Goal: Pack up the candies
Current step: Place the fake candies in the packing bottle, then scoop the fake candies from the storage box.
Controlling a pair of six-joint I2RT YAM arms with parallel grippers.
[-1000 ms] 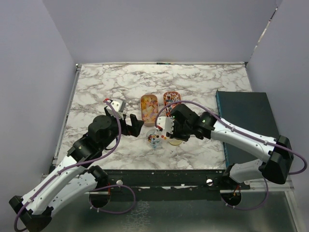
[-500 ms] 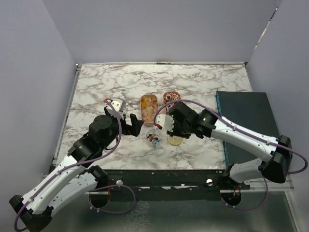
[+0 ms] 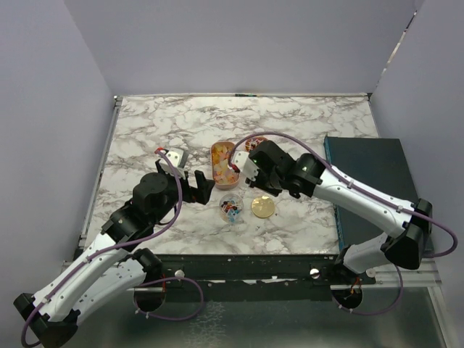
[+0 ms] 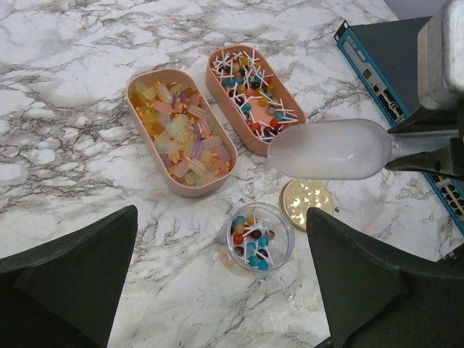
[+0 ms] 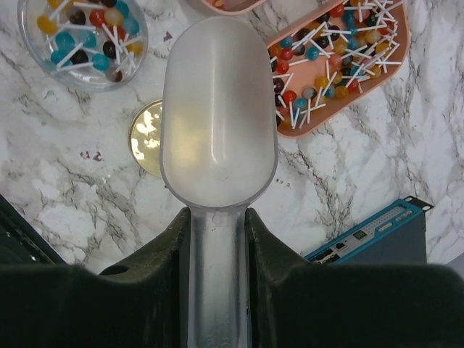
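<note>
A small clear jar point(image 3: 231, 206) holds a few candies point(image 4: 255, 238), tiny red, blue and orange sweets on white sticks. My left gripper point(image 3: 203, 187) is open and empty, with the jar point(image 4: 257, 237) just beyond its jaws. My right gripper point(image 3: 252, 168) is shut on the handle of a frosted plastic scoop point(image 5: 217, 109), which is empty and hovers over the table between the trays and the jar point(image 5: 83, 32). An oval tray point(image 4: 180, 130) holds orange-yellow candies. A second oval tray point(image 4: 250, 98) holds red, blue and white ones and is mostly hidden by the right arm in the top view.
A round gold lid point(image 3: 262, 206) lies flat just right of the jar. A dark blue-green box point(image 3: 373, 188) lies along the right side of the marble table point(image 3: 159, 130). Purple walls enclose the table.
My right gripper has carried the scoop up and back from the jar towards the trays, uncovering the gold lid. The left arm has not moved.
</note>
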